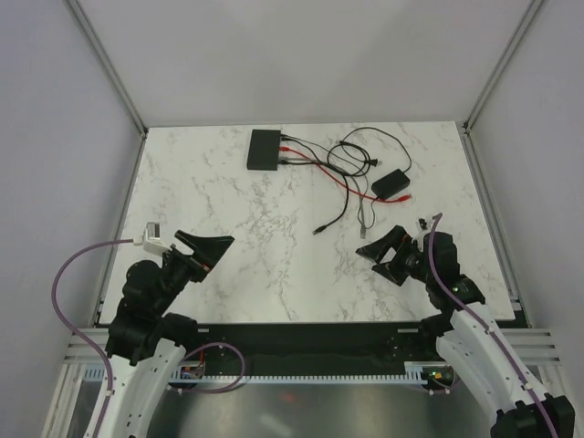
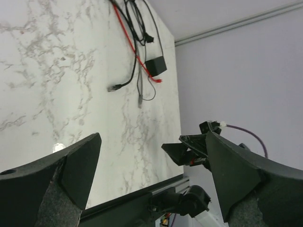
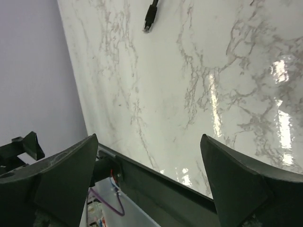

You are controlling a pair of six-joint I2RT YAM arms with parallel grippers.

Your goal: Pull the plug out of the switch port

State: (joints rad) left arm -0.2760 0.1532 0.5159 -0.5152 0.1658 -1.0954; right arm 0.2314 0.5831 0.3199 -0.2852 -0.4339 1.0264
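With left jaws and right jaws wide open and empty at the near edge of the surface (image 1: 228,205), the reach is pending: 1 must cross to the far-centre switch (image 1: 265,149) and pinch its right-side plug (image 1: 286,147).

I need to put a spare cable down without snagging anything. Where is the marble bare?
The whole left half of the table is bare, from the switch down to the left fingers. The near centre strip between them and the right fingers is free too. The far right is crowded: tangled cables and the power adapter.
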